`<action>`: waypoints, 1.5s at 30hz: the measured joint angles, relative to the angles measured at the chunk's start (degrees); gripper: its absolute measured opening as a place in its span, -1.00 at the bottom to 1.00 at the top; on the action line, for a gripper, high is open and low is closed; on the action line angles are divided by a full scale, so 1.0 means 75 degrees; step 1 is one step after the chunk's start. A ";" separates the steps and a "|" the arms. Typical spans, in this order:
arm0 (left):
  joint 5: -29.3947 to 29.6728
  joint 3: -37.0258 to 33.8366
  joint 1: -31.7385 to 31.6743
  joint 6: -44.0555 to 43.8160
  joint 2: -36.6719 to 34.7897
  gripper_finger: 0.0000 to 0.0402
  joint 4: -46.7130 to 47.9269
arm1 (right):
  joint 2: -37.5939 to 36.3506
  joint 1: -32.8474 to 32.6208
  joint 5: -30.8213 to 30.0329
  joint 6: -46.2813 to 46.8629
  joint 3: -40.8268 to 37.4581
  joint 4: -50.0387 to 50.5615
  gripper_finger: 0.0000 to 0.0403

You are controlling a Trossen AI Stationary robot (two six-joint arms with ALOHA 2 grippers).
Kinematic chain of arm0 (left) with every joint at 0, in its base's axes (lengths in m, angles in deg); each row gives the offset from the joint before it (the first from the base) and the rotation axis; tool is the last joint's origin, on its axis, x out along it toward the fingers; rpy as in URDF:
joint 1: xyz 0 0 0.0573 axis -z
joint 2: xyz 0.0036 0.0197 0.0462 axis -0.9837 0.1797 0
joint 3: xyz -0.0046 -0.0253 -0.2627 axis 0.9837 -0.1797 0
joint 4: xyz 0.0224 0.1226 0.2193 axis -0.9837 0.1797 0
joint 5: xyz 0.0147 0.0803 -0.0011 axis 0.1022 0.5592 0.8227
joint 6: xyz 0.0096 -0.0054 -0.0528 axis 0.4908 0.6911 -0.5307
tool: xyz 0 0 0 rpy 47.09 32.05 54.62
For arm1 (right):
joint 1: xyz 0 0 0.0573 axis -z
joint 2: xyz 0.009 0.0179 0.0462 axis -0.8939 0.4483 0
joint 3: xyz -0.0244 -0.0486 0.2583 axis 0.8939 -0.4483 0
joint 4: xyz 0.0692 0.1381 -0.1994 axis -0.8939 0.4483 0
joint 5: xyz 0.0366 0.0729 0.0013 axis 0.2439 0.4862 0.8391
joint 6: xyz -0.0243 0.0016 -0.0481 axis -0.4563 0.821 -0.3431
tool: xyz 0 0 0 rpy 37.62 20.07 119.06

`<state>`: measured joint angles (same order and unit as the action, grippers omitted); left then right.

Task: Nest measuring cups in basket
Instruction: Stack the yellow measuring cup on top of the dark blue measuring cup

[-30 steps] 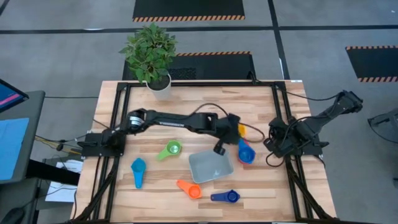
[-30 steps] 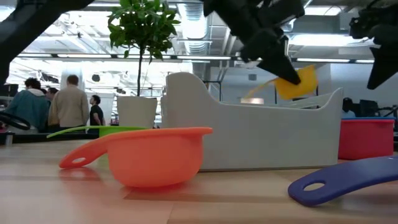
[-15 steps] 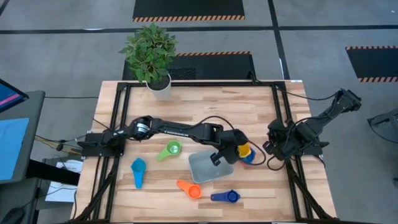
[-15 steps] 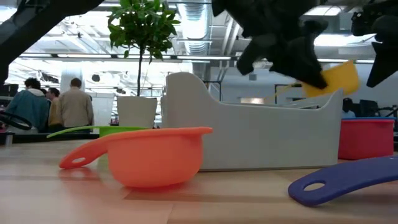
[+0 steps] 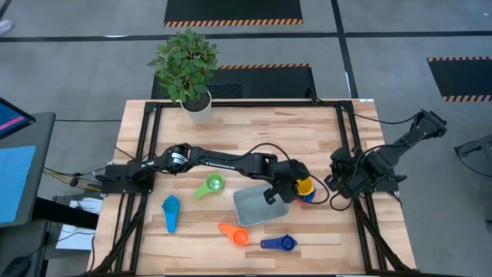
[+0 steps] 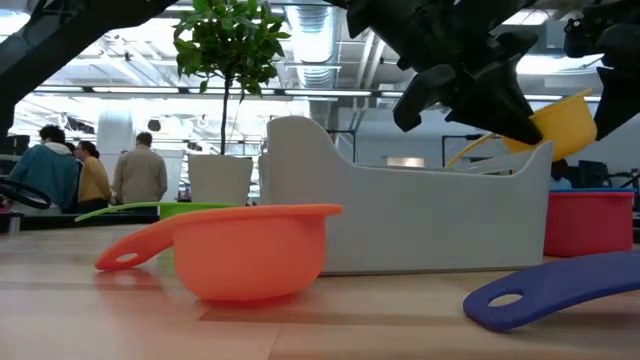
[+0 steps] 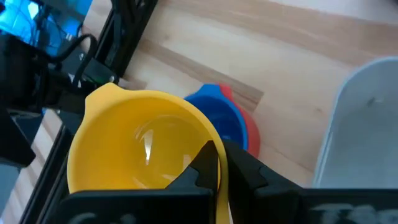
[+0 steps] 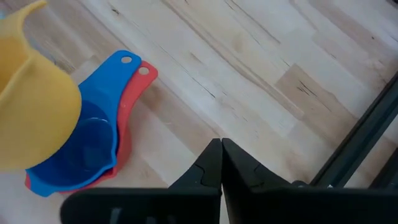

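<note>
Left gripper: the left gripper reaches across the table to the basket's right end, fingers clenched on the rim of the yellow cup
Yellow cup: held in the air, bowl upward, above the blue cup; in the low view it hangs tilted just past the basket's right wall
Blue and red cups: the blue cup sits nested inside the red cup on the wood just right of the basket, handles side by side
Basket: the basket lies near the middle of the table, slightly turned; nothing shows inside it in the high view
Green cup: the green cup lies left of the basket
Light blue cup: the light blue cup lies well left, near the table's left frame
Orange cup: the orange cup lies in front of the basket, close to it
Dark blue cup: the dark blue cup lies right of the orange one
Right gripper: the right gripper waits at the table's right edge, fingers pressed together, holding nothing
Plant: a potted plant stands at the far edge
People: some people stand in the room behind
</note>
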<state>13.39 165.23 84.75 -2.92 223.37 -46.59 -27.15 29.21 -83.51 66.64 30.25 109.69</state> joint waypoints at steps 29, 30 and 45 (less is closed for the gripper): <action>0.0014 -0.0525 0.0003 0.0048 0.0003 -0.85 -0.1107 | 0.0000 0.0000 0.0316 -0.0023 -0.0003 0.0004 -0.83; 0.0021 -0.0521 0.0002 -0.0019 0.0000 -0.83 -0.1114 | 0.0000 0.0000 0.0348 -0.0027 -0.0003 0.0006 -0.83; -0.0008 -0.0519 -0.0003 -0.0184 0.0000 -0.63 -0.1065 | 0.0000 0.0000 0.0353 -0.0198 -0.0004 -0.0051 -0.85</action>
<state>13.33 161.34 84.73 -4.30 223.37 -54.57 -27.15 29.21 -80.87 65.15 30.22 109.31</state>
